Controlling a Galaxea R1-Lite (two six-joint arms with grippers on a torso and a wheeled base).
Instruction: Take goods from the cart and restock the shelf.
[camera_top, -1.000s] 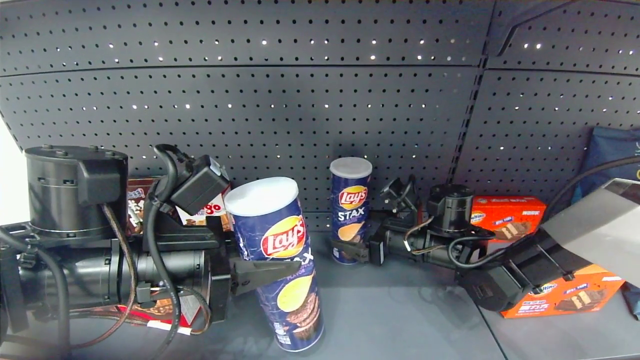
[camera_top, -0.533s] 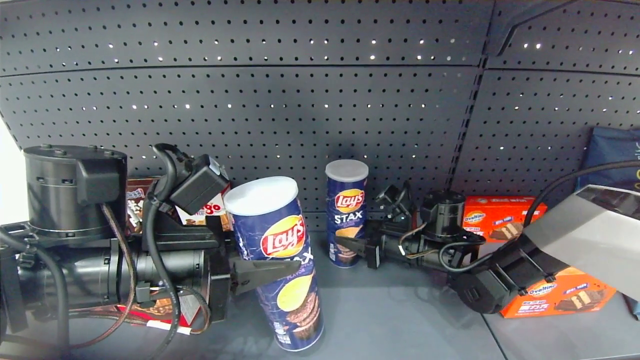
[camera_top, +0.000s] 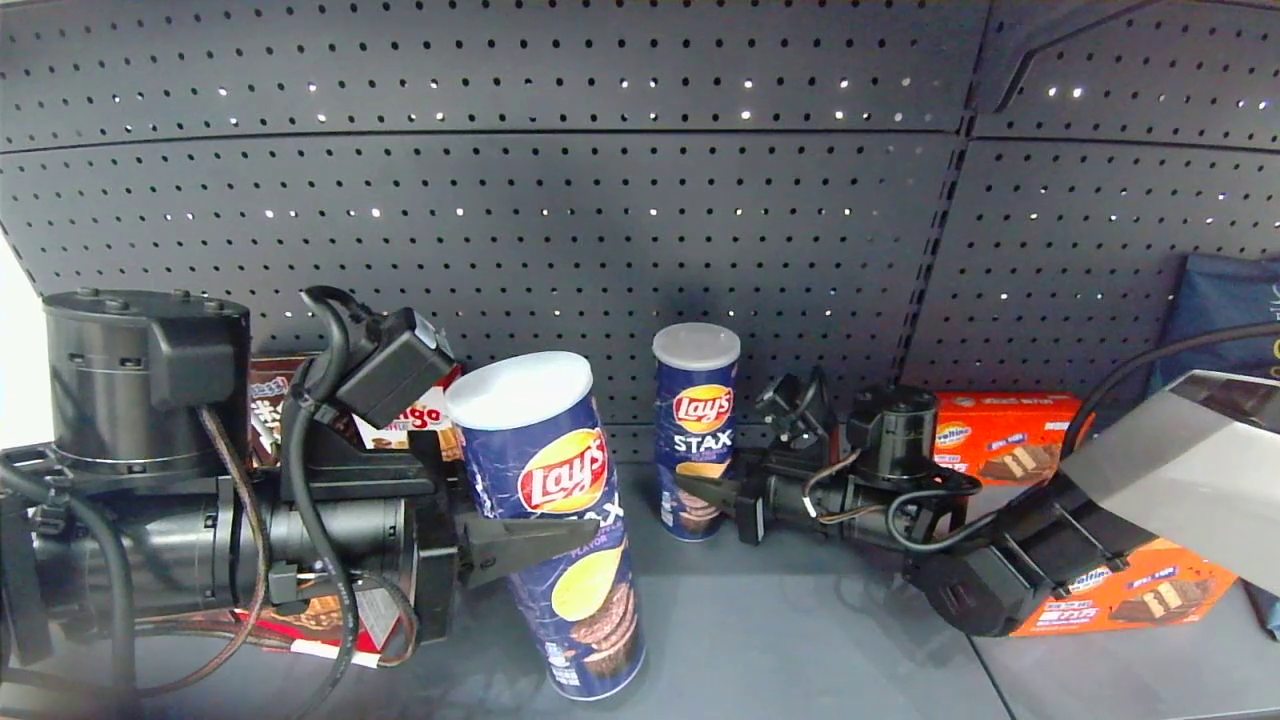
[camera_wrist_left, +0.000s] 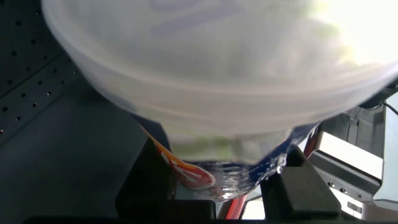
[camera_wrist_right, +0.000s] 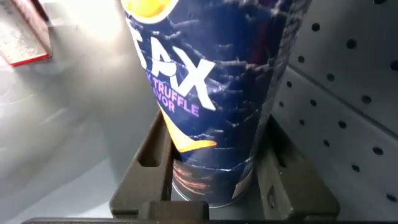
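Left pincer (camera_top: 540, 522) holding near lidded can (camera_top: 548, 465), right pincer (camera_top: 702, 484) holding far can (camera_top: 697, 420)

Head looks down at shelf (camera_top: 800, 640), wrists tight on near can (camera_wrist_left: 211, 93), far can (camera_wrist_right: 211, 93) (head sees both)

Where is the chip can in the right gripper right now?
In the head view, the far chip can is upright mid-shelf near the pegboard, in the right gripper, between the tilted can in the left gripper and the orange boxes.

Dark pegboard panel (camera_top: 600, 220) behind the right end effector (camera_top: 705, 492), light pinpricking its holes, grey shelf (camera_top: 800, 640) underneath.
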